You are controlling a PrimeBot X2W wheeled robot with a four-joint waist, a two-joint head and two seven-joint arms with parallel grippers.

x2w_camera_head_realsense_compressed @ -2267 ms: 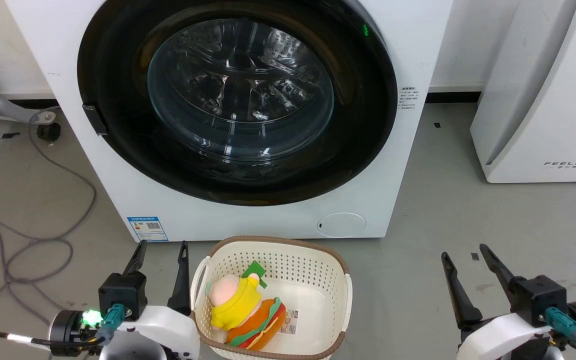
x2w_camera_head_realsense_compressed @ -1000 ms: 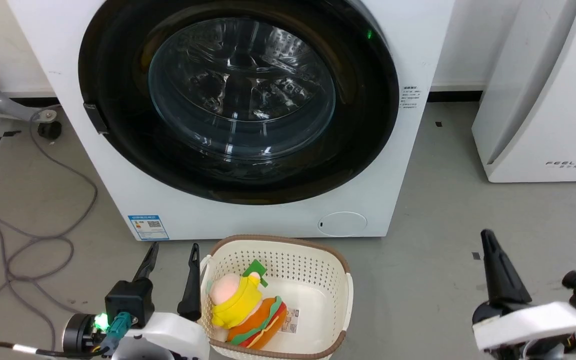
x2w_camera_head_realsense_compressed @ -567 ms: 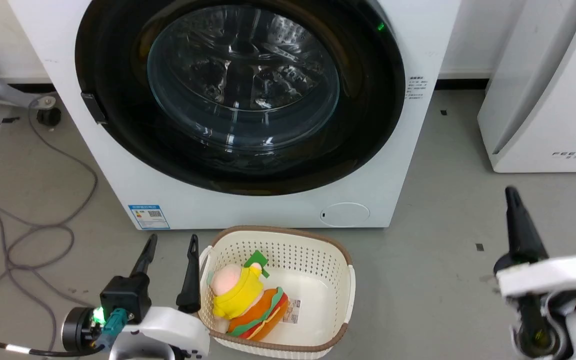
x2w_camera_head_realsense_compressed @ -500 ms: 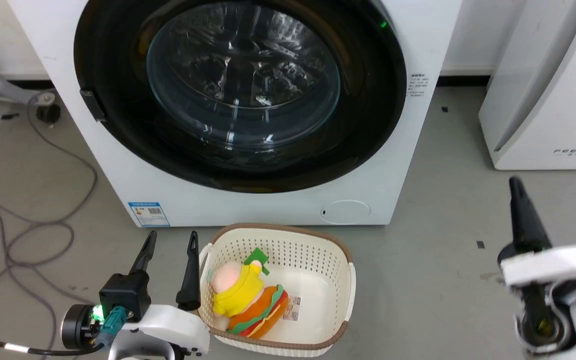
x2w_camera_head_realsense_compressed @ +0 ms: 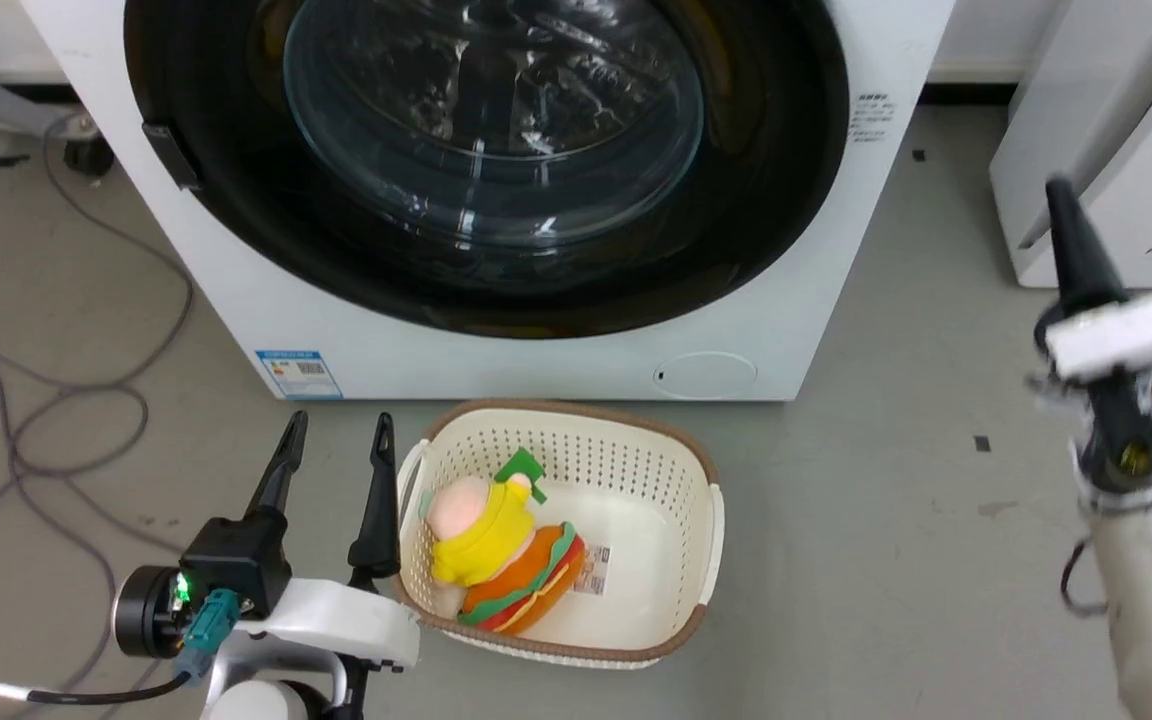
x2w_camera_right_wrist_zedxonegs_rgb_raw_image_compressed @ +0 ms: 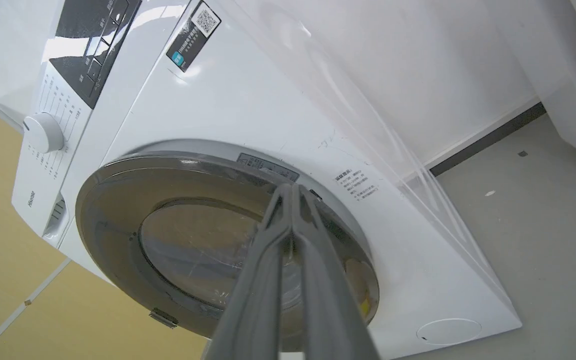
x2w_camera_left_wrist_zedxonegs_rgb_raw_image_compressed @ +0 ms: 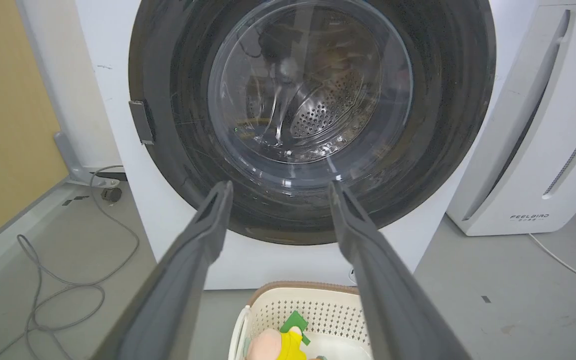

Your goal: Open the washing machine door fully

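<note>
The washing machine (x2w_camera_head_realsense_compressed: 536, 365) stands straight ahead, a big white box. Its door (x2w_camera_head_realsense_compressed: 756, 200) is a glossy black ring around a bulging glass window (x2w_camera_head_realsense_compressed: 491, 110), and it lies shut flat against the front. A small dark latch tab (x2w_camera_head_realsense_compressed: 168, 155) sits on the door's left rim. My left gripper (x2w_camera_head_realsense_compressed: 339, 425) is open and empty, in the air above the floor, left of the basket, pointing at the door (x2w_camera_left_wrist_zedxonegs_rgb_raw_image_compressed: 443, 125). My right gripper (x2w_camera_head_realsense_compressed: 1061, 200) is shut and empty. It is raised to the right of the machine, and its fingertips (x2w_camera_right_wrist_zedxonegs_rgb_raw_image_compressed: 288, 189) point toward the door's upper right edge (x2w_camera_right_wrist_zedxonegs_rgb_raw_image_compressed: 118, 210).
A cream basket (x2w_camera_head_realsense_compressed: 706, 520) holding plush toys (x2w_camera_head_realsense_compressed: 496, 545) sits on the floor right in front of the machine. The white FEELBIRD appliance (x2w_camera_head_realsense_compressed: 1136, 180) stands close on the right. Grey cables (x2w_camera_head_realsense_compressed: 56, 400) loop over the floor at the left, by a yellow panel (x2w_camera_left_wrist_zedxonegs_rgb_raw_image_compressed: 8, 125).
The head camera has tilted down and moved closer. My right gripper has turned edge-on, shut its fingers and risen beside the machine's right side. The left gripper has hardly moved.
</note>
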